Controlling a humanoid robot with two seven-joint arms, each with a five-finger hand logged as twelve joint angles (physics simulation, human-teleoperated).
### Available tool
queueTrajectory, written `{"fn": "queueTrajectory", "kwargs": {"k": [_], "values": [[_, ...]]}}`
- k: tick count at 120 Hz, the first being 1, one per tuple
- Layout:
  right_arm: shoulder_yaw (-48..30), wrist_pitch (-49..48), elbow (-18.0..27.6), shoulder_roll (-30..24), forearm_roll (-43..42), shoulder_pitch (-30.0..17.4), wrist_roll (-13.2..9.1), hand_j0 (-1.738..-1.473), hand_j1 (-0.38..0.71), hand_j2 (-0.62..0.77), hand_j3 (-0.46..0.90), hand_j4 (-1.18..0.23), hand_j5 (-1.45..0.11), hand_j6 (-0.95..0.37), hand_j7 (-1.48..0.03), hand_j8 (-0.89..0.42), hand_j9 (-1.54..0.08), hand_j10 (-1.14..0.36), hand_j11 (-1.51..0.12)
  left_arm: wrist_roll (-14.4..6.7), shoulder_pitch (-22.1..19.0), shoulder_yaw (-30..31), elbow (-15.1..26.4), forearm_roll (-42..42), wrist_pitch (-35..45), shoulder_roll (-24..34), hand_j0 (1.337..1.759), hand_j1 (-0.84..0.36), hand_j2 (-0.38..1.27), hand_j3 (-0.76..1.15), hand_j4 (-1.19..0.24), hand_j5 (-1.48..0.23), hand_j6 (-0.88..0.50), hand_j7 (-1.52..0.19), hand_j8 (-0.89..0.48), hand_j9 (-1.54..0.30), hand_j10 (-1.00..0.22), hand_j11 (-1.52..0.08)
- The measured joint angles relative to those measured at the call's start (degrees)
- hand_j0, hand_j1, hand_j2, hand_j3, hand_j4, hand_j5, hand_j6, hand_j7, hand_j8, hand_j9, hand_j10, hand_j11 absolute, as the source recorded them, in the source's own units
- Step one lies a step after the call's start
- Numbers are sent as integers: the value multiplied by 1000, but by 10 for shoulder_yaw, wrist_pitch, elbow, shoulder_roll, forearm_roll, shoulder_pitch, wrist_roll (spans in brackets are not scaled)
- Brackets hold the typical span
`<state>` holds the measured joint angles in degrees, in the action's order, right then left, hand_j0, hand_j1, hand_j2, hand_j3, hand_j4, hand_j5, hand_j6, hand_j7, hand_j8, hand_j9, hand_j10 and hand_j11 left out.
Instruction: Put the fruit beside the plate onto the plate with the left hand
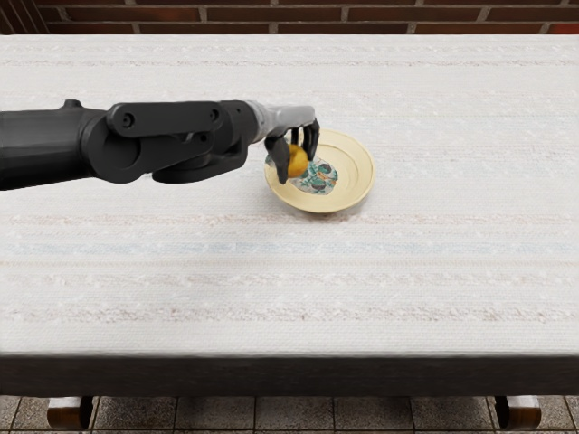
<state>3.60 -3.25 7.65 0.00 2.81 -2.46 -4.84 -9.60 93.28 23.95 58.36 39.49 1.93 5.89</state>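
Reaching in from the picture's left edge with a bulky dark grey and black robot arm (136, 145), stretching it roughly level above the far half of a long, pale whitish tabletop with faint woven stripes (289, 271). Ending the reach in the left hand (291, 140), with a light grey wrist leading into black fingers (310, 140). Pointing those fingers downward and curling them closely around a small, round, orange-yellow fruit (298, 161). Gripping the fruit from above, covering its top and sides and leaving only part of its front face showing between the fingers.

Holding the fruit over the left part of a round, shallow, cream-yellow plate (360, 167) with a blue-green painted pattern at its centre (318, 177). Positioning the fruit just inside the plate's left rim, right beside the painted pattern. Touching the plate's surface or hanging just above it: cannot tell from this angle.

Lying flat on the tabletop, a little right of the middle and toward the far side, with the hand overlapping only the plate's left edge.

Running along the top edge of the view, a red-brown brick wall (289, 14). Showing below the table's dark front edge a brown table foot at the lower left (71, 413), another at the lower right (517, 411), and a grey tiled floor (289, 414) between them.
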Motion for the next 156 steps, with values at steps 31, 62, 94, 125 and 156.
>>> {"fn": "queueTrajectory", "kwargs": {"k": [31,62,94,125,156], "values": [[0,0,0,0,0,0,0,-1658,-320,-5,0,-24,-31,-24,-31,-24,-31,-24,-31,0,-5,-2,-28,3,1,-26,1656,-322,608,0,-767,-1046,-473,-1019,-476,-1030,-777,-1029],[0,0,0,0,0,0,0,-1658,-320,-5,0,-24,-31,-24,-31,-24,-31,-24,-31,-1,-13,-1,-50,6,1,-52,1656,-370,764,0,-760,-1033,-498,-1011,-493,-1019,-767,-1020],[0,0,0,0,0,0,0,-1658,-320,-5,0,-24,-31,-24,-31,-24,-31,-24,-31,-1,-20,-1,-64,7,0,-59,1656,-386,754,0,-730,-1006,-499,-986,-474,-984,-741,-985],[0,0,0,0,0,0,0,-1658,-320,-5,0,-24,-31,-24,-31,-24,-31,-24,-31,-2,-27,-1,-83,7,0,-59,1657,-317,452,0,-623,-841,-500,-831,-473,-828,-630,-828],[0,0,0,0,0,0,0,-1658,-320,-5,0,-24,-31,-24,-31,-24,-31,-24,-31,-2,-30,-2,-87,3,2,-59,1658,-134,179,0,-423,-559,-389,-556,-381,-555,-425,-555]]}}
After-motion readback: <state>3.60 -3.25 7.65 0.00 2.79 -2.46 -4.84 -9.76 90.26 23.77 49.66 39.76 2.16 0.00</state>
